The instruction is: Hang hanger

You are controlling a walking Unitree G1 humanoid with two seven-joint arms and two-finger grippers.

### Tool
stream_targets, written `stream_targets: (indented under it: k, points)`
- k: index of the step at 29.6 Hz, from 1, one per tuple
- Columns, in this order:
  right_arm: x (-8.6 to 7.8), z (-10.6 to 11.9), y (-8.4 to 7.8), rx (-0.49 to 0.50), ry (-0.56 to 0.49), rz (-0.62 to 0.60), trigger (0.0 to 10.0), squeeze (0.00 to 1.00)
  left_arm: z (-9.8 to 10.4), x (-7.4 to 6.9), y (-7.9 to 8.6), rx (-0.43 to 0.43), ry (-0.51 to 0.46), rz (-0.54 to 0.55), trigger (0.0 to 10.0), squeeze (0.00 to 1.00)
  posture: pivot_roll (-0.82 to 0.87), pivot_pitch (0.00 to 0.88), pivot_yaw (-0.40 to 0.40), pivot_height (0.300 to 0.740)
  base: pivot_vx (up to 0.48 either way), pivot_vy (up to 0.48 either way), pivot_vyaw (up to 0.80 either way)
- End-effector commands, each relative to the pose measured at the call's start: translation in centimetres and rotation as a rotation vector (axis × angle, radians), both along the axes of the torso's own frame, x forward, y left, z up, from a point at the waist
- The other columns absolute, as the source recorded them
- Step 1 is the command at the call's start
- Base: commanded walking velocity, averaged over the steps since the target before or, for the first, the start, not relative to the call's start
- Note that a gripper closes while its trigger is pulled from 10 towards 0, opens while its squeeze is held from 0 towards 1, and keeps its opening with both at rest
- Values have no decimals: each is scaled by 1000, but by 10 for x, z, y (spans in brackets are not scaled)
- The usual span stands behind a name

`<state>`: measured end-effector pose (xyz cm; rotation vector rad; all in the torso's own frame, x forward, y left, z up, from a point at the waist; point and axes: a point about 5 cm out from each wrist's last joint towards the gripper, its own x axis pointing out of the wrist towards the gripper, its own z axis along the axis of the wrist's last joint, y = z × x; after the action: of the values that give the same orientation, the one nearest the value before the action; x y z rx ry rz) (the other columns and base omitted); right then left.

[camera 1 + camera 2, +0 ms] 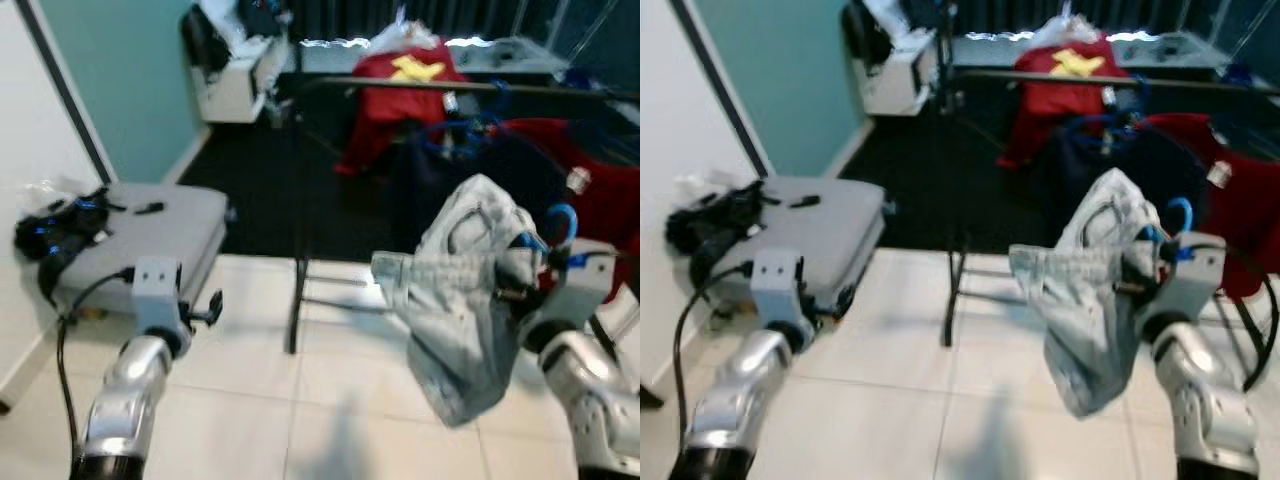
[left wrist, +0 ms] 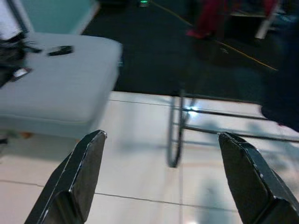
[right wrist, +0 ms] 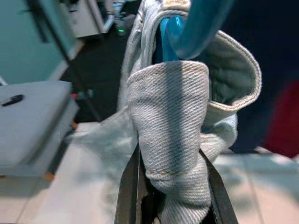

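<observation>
The right gripper (image 3: 170, 196) is pinching a fold of the pale denim garment (image 1: 462, 300) draped on the blue hanger (image 3: 194, 28), whose hook is rising just above its fingers. The clothes rail (image 1: 450, 87) is standing beyond it. The left gripper (image 2: 168, 154) is hanging spread over the tiled floor (image 2: 140, 177), holding nothing.

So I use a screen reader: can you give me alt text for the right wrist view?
Two black fingers of the right gripper clamp a thick fold of pale denim garment draped on a blue hanger. Behind lie white floor tiles, a grey mattress and a teal wall.
</observation>
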<state>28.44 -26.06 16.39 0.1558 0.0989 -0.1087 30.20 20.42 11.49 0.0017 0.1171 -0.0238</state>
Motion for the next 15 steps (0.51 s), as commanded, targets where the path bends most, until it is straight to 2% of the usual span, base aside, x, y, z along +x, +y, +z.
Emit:
stream_targets:
  k: [1,8,15]
  points:
    - [1,6,-5,0,-22,-42,10000,0,-3,-2,-1,30,13,-21,10000,0,-29,21,-8,740,480,0,0]
    - [1,7,-6,-2,-22,-53,10000,0,-1,0,-6,39,8,-35,10000,0,-31,19,-8,740,472,0,0]
    - [2,9,-4,4,-26,-44,10000,0,0,1,-14,54,4,-63,10000,0,-26,17,-6,740,364,-307,0]
